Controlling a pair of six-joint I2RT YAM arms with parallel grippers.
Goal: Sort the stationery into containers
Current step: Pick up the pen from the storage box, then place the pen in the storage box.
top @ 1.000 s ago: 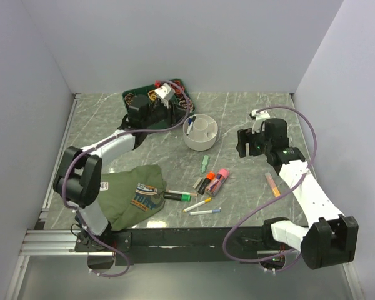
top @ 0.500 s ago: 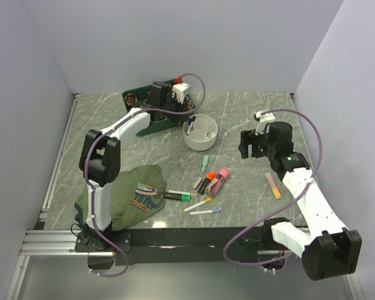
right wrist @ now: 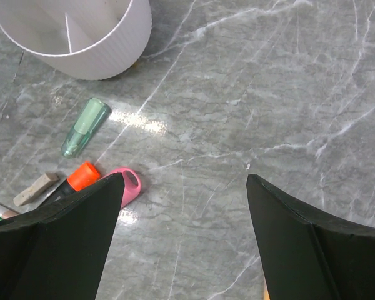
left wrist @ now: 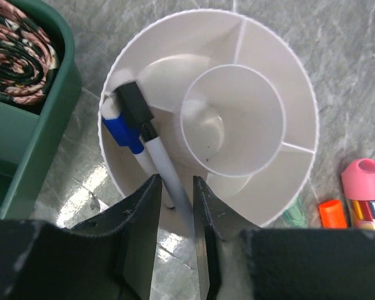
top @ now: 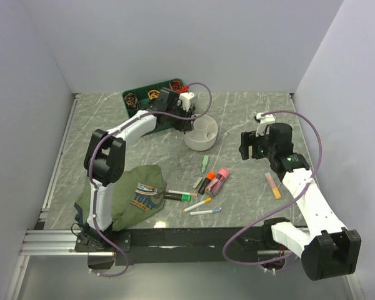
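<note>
Left tool (left wrist: 177, 185): is hanging over the left rim of the cup (left wrist: 262, 69), its fingers (left wrist: 144, 219) standing close together with only a narrow gap. The barrel of a white pen (left wrist: 155, 149) is running up between them. I cannot tell whether they are pinching it.
White pen: is leaning with its black cap in the cup's left outer section, touching a blue-capped marker (left wrist: 120, 128) there.
Cup: is sitting on the grey marble surface (top: 250, 112), just beside a green tray (left wrist: 34, 147) of coiled cords (left wrist: 19, 53).
Right tool (right wrist: 184, 181): is hovering wide open over bare surface, holding nothing, well apart from the cup.
Loose stationery: is lying in a cluster (top: 206, 184) on the surface nearer than the cup. It includes a clear green marker (right wrist: 84, 128), an orange-capped one (right wrist: 82, 177) and a pink-capped tube of coloured pencils.
Orange pen (top: 273, 185): is lying alone beside the right arm.
Shirt (top: 134, 197): is lying crumpled by the left arm's base.
</note>
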